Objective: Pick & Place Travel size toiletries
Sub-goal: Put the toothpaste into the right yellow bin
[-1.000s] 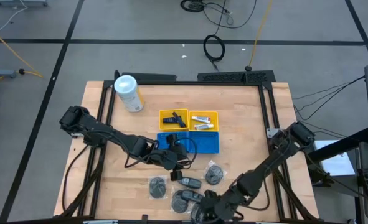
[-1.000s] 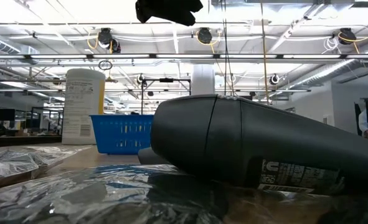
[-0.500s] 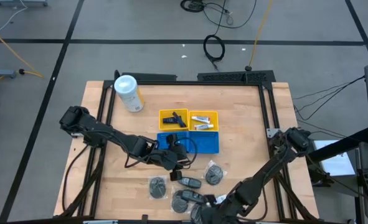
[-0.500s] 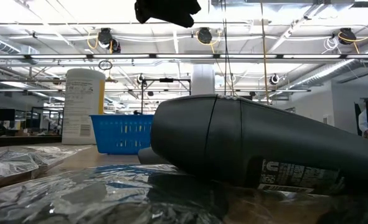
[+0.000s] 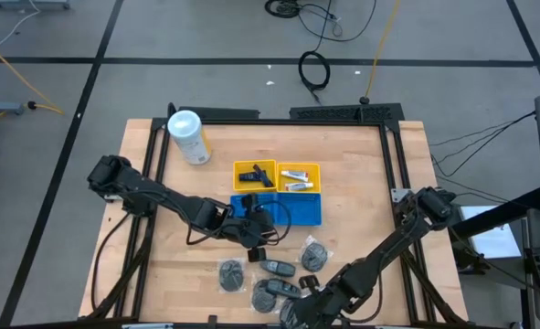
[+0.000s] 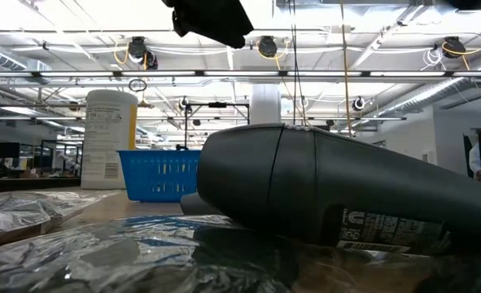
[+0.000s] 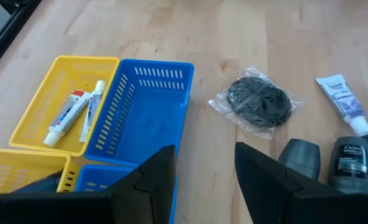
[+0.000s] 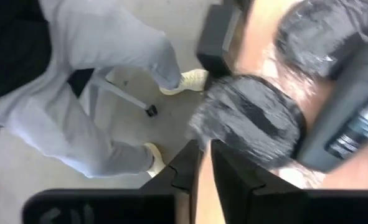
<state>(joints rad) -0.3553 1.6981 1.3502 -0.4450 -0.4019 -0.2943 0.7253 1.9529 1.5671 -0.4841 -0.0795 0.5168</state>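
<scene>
Hovering right end effector (image 8: 203,163) beside wrapped piece (image 8: 249,127).

Two white tubes (image 7: 71,113) in the yellow tray (image 5: 299,177); perhaps four wrapped pieces (image 5: 232,274).

Grey concrete floor (image 5: 206,37) crossed by dark tape lines (image 5: 251,60), with a coiled black cable (image 5: 313,69) and a yellow cord (image 5: 376,46) lying behind the wooden worktop (image 5: 361,192) — beyond it, an open hall under white ceiling beams (image 6: 370,75) and bright strip lights (image 6: 102,12)
</scene>
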